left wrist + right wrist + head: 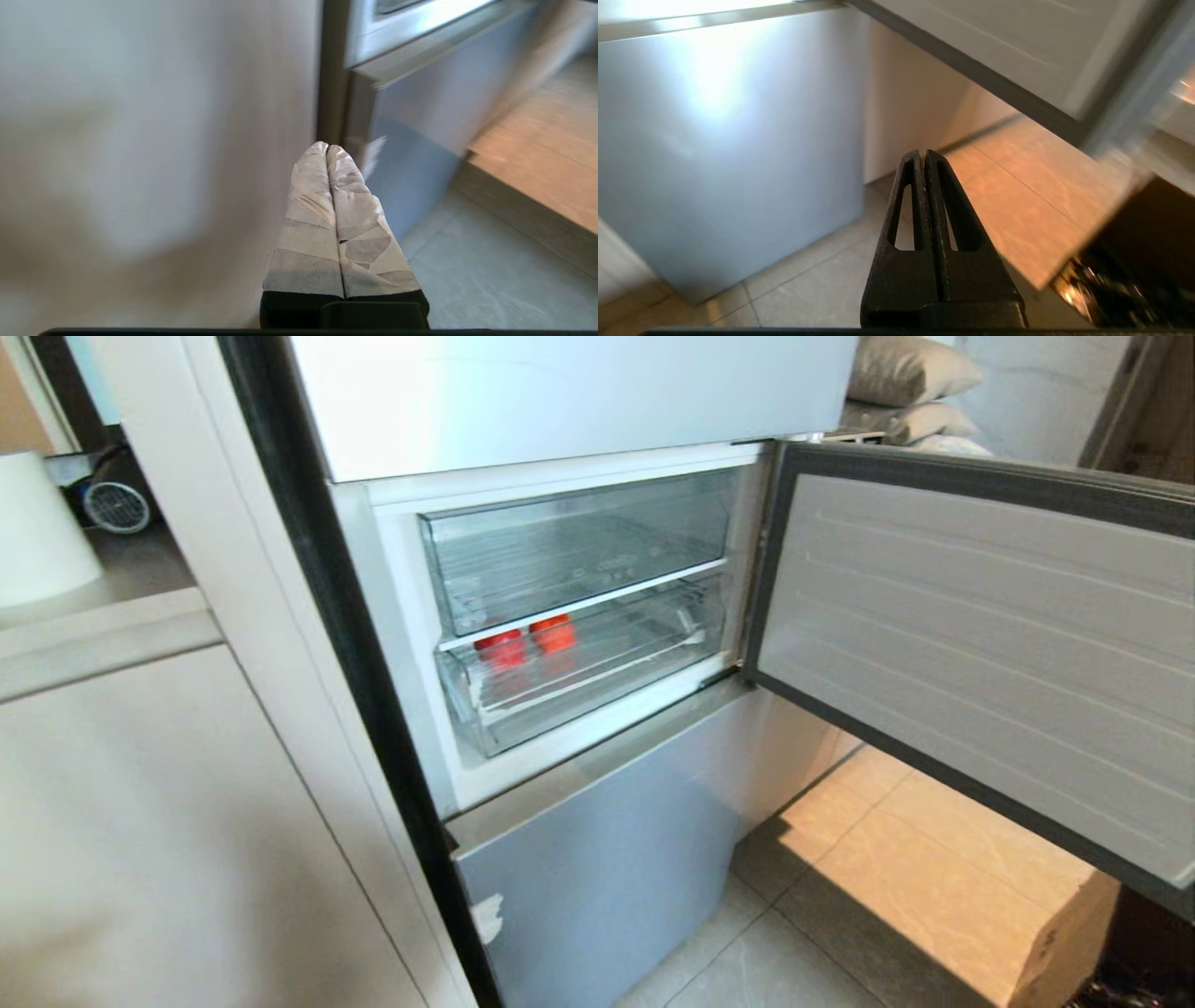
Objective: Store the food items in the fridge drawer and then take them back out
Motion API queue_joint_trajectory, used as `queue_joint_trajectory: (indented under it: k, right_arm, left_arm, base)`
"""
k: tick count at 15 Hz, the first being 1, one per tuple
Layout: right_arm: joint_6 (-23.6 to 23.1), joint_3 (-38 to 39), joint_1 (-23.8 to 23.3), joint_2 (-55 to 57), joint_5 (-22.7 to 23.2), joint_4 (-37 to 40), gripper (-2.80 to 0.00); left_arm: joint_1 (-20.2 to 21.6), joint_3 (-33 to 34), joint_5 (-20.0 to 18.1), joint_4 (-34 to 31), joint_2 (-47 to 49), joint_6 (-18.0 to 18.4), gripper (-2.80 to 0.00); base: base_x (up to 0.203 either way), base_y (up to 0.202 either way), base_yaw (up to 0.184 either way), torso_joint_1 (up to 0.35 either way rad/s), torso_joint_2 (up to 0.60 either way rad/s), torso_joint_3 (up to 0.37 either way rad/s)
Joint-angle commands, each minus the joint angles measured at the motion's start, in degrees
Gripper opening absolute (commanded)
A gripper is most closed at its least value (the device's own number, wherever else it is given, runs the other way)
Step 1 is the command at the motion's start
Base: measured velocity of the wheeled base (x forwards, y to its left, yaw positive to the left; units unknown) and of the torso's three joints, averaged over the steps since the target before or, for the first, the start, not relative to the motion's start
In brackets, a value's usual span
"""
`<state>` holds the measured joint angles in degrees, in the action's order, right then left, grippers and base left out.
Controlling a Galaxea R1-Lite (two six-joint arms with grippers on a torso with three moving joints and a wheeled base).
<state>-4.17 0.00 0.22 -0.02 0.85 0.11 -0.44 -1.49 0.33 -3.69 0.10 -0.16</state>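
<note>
Two red food items [527, 638] sit inside the lower fridge drawer [579, 681], near its left end and toward the back, one just beside the other. That drawer is pushed in under a second clear upper drawer [574, 546], and the fridge door [980, 644] hangs open to the right.

Judging from this, storing looks done and the taking out has not begun. The risk lies in the reach: the items rest deep under the shelf edge, so a grab without first pulling the drawer forward could knock them further back or strike the stepped front lip. The open door also crowds the right side, and an arm swinging up there could bump it.

Neither arm shows in the head view. The left gripper [327, 148], its taped fingers pressed together and empty, hangs low by the fridge's lower panel [411, 140]. The right gripper [923, 153], likewise closed on nothing, points about level below the door.
</note>
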Motion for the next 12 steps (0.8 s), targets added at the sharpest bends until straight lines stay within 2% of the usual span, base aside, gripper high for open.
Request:
queue_joint_trajectory:
  k: [1,3,6,7,9,10,12]
  right_arm:
    - [0.4,0.0,0.0,0.0,0.0,-0.2,-2.8]
    - [0.7,0.0,0.0,0.1,0.1,-0.2,-2.8]
    - [1.1,-0.5,-0.1,4.9,-0.5,-1.2,-2.8]
    - [4.0,-1.5,-0.3,7.8,-1.9,-3.9,-2.8]
    - [13.0,-5.6,-2.3,14.8,-4.9,-9.8,-2.8]
    - [18.4,-8.8,-5.3,20.0,-5.9,-12.1,-2.8]
    - [26.6,-14.2,-16.8,28.7,-6.1,-15.6,-2.8]
  left_arm:
    - [0.0,0.0,0.0,0.0,0.0,0.0,-2.8]
    - [0.0,0.0,0.0,0.0,0.0,0.0,-2.8]
    - [0.0,0.0,0.0,0.0,0.0,0.0,-2.8]
    - [0.0,0.0,0.0,0.0,0.0,0.0,-2.8]
    - [0.0,0.0,0.0,0.0,0.0,0.0,-2.8]
    - [0.0,0.0,0.0,0.0,0.0,0.0,-2.8]
    - [0.0,0.0,0.0,-0.1,0.0,0.0,-2.8]
  base:
    - [-0.004,0.006,-0.169,-0.001,0.0,0.005]
    - [-0.002,0.005,-0.128,0.004,0.0,0.003]
    - [-0.001,0.001,-0.021,-0.002,0.0,0.001]
    - [0.0,0.0,0.0,0.0,0.0,0.0]
    - [0.0,0.0,0.0,0.0,0.0,0.0]
    - [0.0,0.0,0.0,0.0,0.0,0.0]
    - [0.0,0.0,0.0,0.0,0.0,0.0]
